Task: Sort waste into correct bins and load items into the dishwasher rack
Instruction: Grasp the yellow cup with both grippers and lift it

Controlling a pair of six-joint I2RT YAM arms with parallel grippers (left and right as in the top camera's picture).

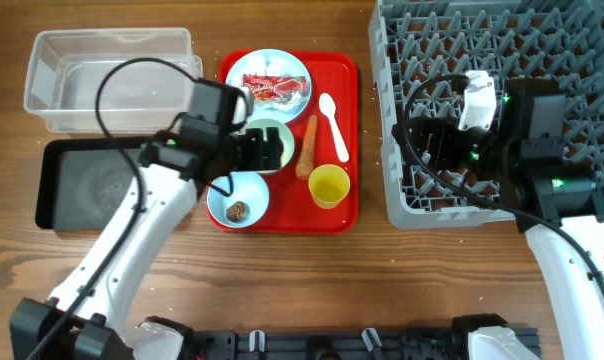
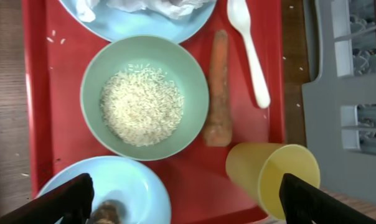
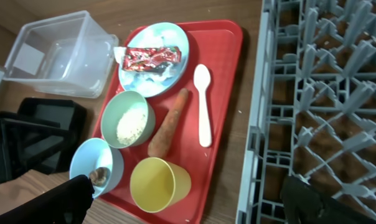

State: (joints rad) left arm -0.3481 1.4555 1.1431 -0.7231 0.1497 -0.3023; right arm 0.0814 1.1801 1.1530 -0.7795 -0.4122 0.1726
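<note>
Over the red tray [image 2: 38, 93] your left fingers [image 2: 63, 202] hang wide open, empty, above the pale green bowl [image 2: 194, 68] of rice [image 2: 141, 106] (right fingers [image 3: 51, 202] same, over the rack [image 1: 394, 205]), so I'd pinch its rim next.

In the overhead view we find the left arm [image 1: 132, 232] covering most of the pale green bowl [image 1: 278, 126], hiding its contents. In the left wrist view the top edge cuts off the light blue plate [image 2: 138, 28], and the bottom edge cuts the light blue bowl [image 2: 132, 186] and the yellow cup [image 2: 275, 174].
</note>
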